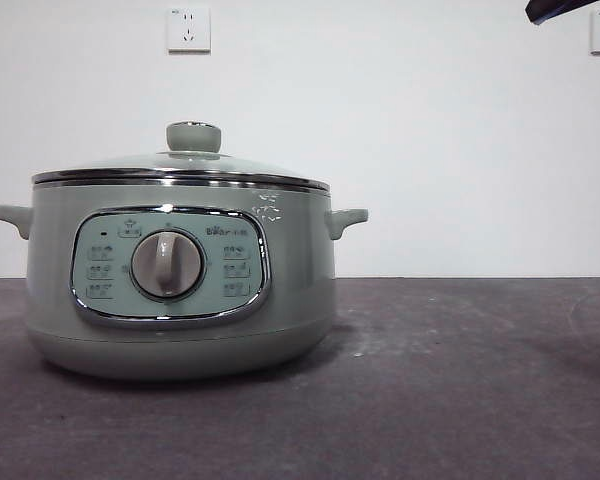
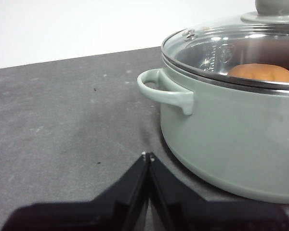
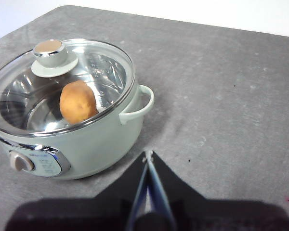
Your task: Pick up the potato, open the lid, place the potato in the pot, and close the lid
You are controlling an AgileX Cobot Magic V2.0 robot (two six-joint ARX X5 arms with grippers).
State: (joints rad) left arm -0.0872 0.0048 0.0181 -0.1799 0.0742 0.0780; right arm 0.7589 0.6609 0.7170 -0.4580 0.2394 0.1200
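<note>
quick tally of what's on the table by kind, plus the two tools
Sage-green round electric pot: 1
Domed glass lid with chrome rim, seated on the pot: 1
Orange-brown oval potato, inside the pot: 1
Black two-jawed tools, left tool and right tool, both shut and empty: 2
Total: 5

Sage-green pot (image 1: 180, 300), orange-brown potato (image 3: 77, 101), dark grey table (image 1: 460, 380).

From the front, the pot (image 1: 180, 290) wall hid the potato (image 3: 77, 101). The left wrist frame cut off the lid (image 2: 231, 43) and its knob (image 2: 274, 6). Panel markings were too small to read.
</note>
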